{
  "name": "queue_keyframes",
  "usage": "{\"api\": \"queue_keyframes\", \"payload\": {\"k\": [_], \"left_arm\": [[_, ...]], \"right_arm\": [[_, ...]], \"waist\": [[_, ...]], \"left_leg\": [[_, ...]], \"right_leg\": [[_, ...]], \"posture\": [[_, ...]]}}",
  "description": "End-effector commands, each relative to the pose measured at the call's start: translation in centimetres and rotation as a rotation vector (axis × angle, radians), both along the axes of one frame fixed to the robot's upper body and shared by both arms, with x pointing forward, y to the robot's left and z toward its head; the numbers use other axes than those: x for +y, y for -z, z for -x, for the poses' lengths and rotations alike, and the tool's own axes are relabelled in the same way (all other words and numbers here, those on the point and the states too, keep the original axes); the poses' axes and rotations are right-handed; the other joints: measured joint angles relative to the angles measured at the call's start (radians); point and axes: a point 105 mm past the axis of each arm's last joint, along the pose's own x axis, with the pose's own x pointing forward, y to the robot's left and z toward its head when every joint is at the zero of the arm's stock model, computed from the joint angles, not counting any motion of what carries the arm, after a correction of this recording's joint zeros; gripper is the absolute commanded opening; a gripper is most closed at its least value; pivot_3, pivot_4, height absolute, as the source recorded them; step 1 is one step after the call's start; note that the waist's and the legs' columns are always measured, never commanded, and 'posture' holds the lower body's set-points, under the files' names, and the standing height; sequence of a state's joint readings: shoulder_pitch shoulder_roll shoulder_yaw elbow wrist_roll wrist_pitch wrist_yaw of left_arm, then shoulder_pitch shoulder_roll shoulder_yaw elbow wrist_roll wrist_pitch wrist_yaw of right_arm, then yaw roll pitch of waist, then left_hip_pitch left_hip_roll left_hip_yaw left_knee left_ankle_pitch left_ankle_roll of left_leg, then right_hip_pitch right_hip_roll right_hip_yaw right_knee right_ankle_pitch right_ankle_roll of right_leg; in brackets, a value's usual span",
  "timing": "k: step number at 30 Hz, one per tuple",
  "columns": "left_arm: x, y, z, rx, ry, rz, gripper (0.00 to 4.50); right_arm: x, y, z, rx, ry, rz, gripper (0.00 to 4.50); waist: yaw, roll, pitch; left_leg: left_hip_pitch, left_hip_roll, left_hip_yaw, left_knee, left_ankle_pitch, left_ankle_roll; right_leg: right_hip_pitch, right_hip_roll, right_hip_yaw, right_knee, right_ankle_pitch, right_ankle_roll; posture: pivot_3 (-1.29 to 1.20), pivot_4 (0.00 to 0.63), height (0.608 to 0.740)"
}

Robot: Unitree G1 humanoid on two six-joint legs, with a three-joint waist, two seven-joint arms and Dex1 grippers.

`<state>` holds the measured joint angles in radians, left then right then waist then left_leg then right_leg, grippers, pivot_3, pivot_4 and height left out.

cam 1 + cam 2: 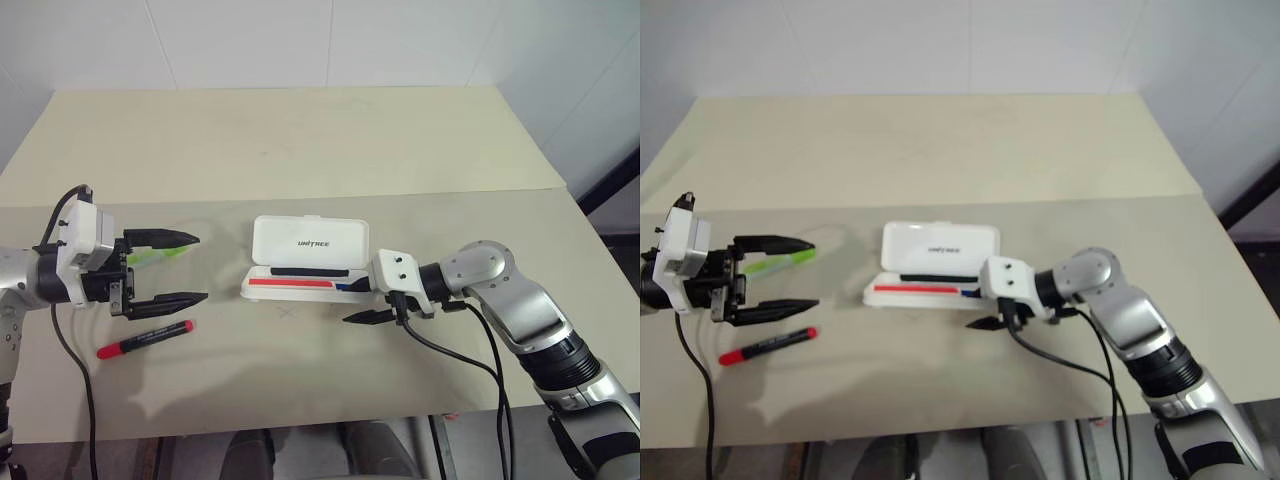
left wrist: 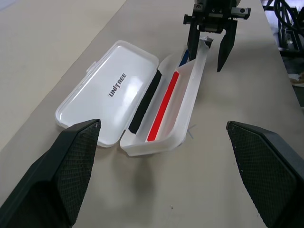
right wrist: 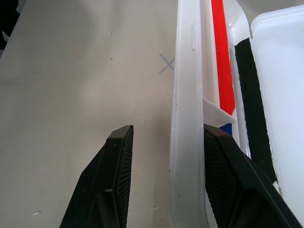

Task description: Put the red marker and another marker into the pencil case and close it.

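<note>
At the middle of the beige counter [image 1: 300, 160] lies the flat white plastic pencil case [image 1: 305, 262], open, its lid with dark lettering tipped back and a red-and-blue stripe showing in the tray. The right claw [image 1: 372, 314] sits at the case's right end, fingers partly spread: in its wrist view one finger stands inside the tray and the other outside, straddling the front wall without pinching it. Well to the left of the case, the left claw [image 1: 170, 268] hangs with its fingers spread wide, holding nothing. The slim red marker with a black section [image 1: 146, 340] lies on the counter left of the case, just below that claw, and the short light green marker [image 1: 150, 257] lies left of the case too, behind the claw's upper finger.

Both markers are still out. The main risk, I judge, is the right claw: with a finger hooked over the wall, any sideways pull could drag or tip the light case. The round markers may also roll away if nudged before being pinched.
</note>
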<state>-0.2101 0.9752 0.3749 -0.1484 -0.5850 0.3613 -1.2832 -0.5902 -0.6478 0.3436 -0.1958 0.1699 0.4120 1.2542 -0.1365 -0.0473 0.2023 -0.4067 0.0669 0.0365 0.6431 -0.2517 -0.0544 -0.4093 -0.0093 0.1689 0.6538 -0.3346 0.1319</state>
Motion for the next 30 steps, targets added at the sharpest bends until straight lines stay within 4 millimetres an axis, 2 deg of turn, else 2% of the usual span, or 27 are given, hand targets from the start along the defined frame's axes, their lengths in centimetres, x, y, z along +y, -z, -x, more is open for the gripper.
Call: {"api": "queue_keyframes", "payload": {"k": [1,5,9,14,18,25,28,30], "left_arm": [[-0.1,-1.0,0.5,-0.035,0.0,-0.009,4.5],[-0.2,-0.7,0.3,-0.022,-0.001,-0.003,4.5],[-1.2,-0.3,0.2,-0.006,0.025,0.017,4.5],[-1.6,-0.2,-0.1,0.003,0.037,0.016,4.5],[-1.9,-0.4,-0.2,0.009,0.05,0.014,4.5],[-2.0,-0.7,-0.6,0.011,0.055,0.009,4.5],[-2.2,-0.7,-0.4,0.013,0.06,0.01,4.5],[-2.2,-0.7,-0.4,0.014,0.061,0.01,4.5]], "right_arm": [[0.3,-1.0,0.6,-0.026,-0.024,-0.031,2.15],[0.0,-0.9,0.8,-0.009,-0.016,-0.026,2.15],[-0.6,0.2,2.2,0.069,-0.046,-0.024,2.15],[-0.7,1.5,3.2,0.134,-0.081,-0.04,2.15],[-0.9,3.1,2.5,0.098,-0.063,-0.034,2.15],[-1.4,4.2,1.2,0.013,-0.073,-0.008,2.15],[-1.4,4.0,0.7,0.005,-0.053,-0.023,2.15],[-1.3,3.6,0.5,-0.001,-0.05,-0.039,2.54]], "waist": [[0.001,0.0,0.0],[0.001,0.0,0.0],[0.003,0.0,0.0],[0.006,0.0,0.0],[0.003,0.0,0.0],[0.002,0.0,0.0],[0.003,0.0,0.0],[0.002,0.0,0.0]], "left_leg": [[0.0,0.0,0.0,0.0,0.0,0.0],[0.0,0.0,0.0,0.0,0.0,0.0],[0.0,0.0,0.0,0.0,0.0,0.0],[0.0,0.0,0.0,0.001,0.0,0.0],[0.0,0.0,0.0,0.001,0.0,0.0],[0.0,0.0,0.0,0.001,0.0,0.0],[0.0,0.0,0.0,0.002,0.0,0.0],[0.0,0.0,0.0,0.002,0.0,0.0]], "right_leg": [[0.0,0.0,0.0,0.0,0.0,0.0],[0.0,0.0,0.0,0.0,0.0,0.0],[0.0,0.0,0.0,0.0,0.0,0.0],[0.0,0.0,0.0,0.0,0.0,0.0],[0.001,0.0,0.0,0.0,0.0,0.0],[0.001,0.0,0.0,0.0,0.0,0.001],[0.001,0.0,0.0,0.0,0.0,0.001],[0.001,0.0,0.0,0.001,0.0,0.001]], "posture": [[0.0,0.15,0.74],[0.0,0.15,0.74],[0.0,0.15,0.74],[0.0,0.15,0.74],[0.0,0.15,0.74],[0.0,0.15,0.74],[0.0,0.15,0.74],[0.0,0.15,0.74]]}}
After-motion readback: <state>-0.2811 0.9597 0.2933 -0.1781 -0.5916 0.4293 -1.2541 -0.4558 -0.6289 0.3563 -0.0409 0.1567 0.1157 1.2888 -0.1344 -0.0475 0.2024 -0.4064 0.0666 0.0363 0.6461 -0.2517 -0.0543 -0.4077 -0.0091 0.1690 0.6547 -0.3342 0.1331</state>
